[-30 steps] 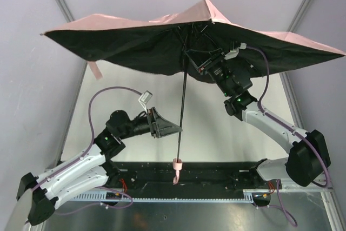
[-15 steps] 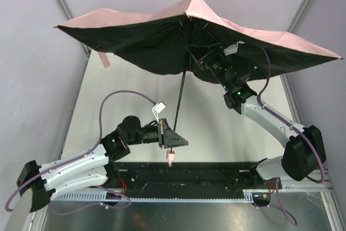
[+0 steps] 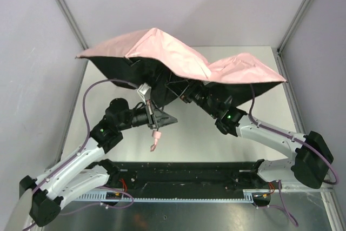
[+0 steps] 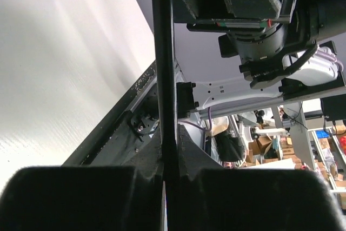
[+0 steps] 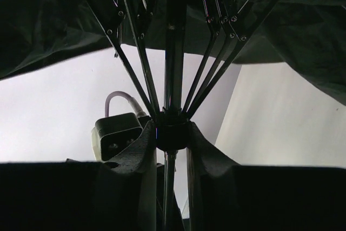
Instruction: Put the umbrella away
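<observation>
The umbrella [image 3: 178,58] hangs half folded over the middle of the table, its pale pink canopy sagging in two lobes with the black lining showing underneath. Its thin black shaft [image 4: 162,52] runs up between my left gripper's [image 4: 168,154] jaws, which are shut on it. In the top view the left gripper [image 3: 160,118] sits just above the small pink handle [image 3: 155,140]. My right gripper [image 5: 172,136] is under the canopy, shut on the round black runner [image 5: 173,133] where the dark ribs [image 5: 135,68] meet. In the top view the right gripper [image 3: 187,94] shows below the pink edge of the fabric.
The white table [image 3: 205,139] lies below, with a black rail [image 3: 184,172] along its near edge. Grey walls and metal corner posts [image 3: 65,9] close in the left, back and right. The right arm [image 3: 270,136] reaches in from the right.
The left gripper has closed on the shaft near the handle. The canopy has come down from wide open to half folded, and its top sits lower and further left.
</observation>
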